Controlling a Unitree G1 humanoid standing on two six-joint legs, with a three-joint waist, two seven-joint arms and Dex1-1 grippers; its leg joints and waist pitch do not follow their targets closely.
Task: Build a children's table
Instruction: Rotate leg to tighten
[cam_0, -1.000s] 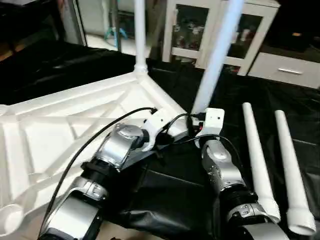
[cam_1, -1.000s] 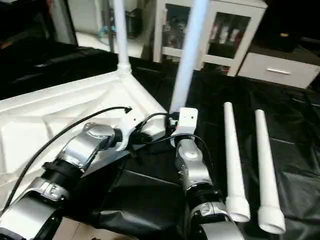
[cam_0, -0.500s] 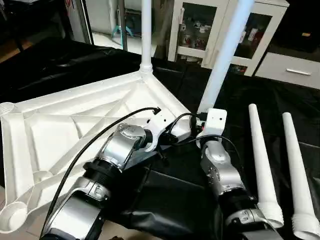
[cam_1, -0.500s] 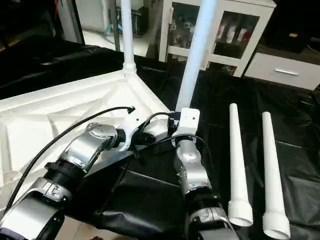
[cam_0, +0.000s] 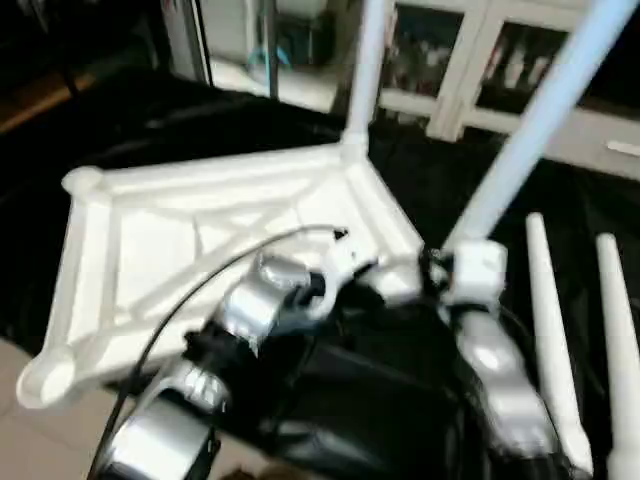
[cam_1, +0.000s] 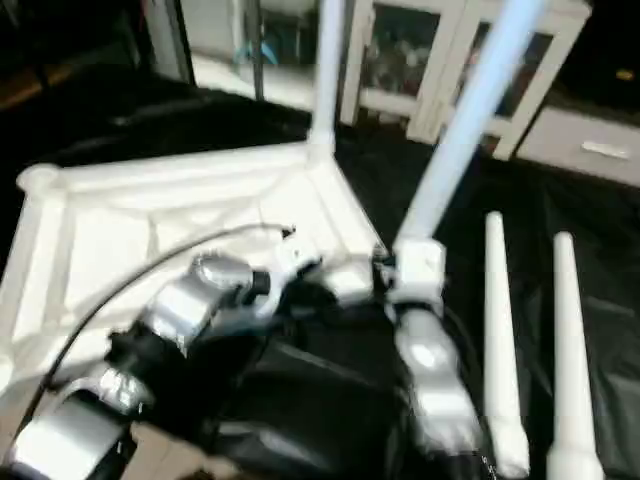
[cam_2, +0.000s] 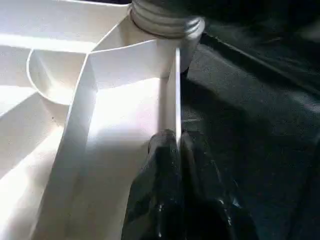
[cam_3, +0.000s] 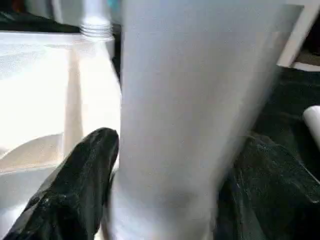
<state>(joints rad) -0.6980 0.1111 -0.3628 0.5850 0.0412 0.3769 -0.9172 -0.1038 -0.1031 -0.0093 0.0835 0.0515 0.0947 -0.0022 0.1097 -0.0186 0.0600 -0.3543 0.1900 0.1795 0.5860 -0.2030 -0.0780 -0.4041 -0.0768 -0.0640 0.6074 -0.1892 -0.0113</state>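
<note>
The children's table top (cam_0: 150, 230) lies upside down on the black-covered work table, ribs facing up. One white leg (cam_0: 365, 70) stands in its far corner socket. A second leg (cam_0: 535, 120) rises from the corner nearest my arms, leaning to the right in the picture. My left gripper (cam_2: 178, 142) is shut on the thin rim wall of the top, just short of that corner socket (cam_2: 167, 20). My right gripper (cam_3: 180, 140) stands open around the second leg's lower end (cam_3: 175, 100), one black finger (cam_3: 85, 175) on each side.
Two loose white legs (cam_0: 550, 330) (cam_0: 618, 330) lie side by side on the black cover to the right of my right arm. A white cabinet with glass doors (cam_0: 470, 60) stands behind the table. Light floor (cam_0: 30, 440) shows at the near left.
The head camera has swung, shifting the whole picture to the right. Both arms stay at the same corner of the table top.
</note>
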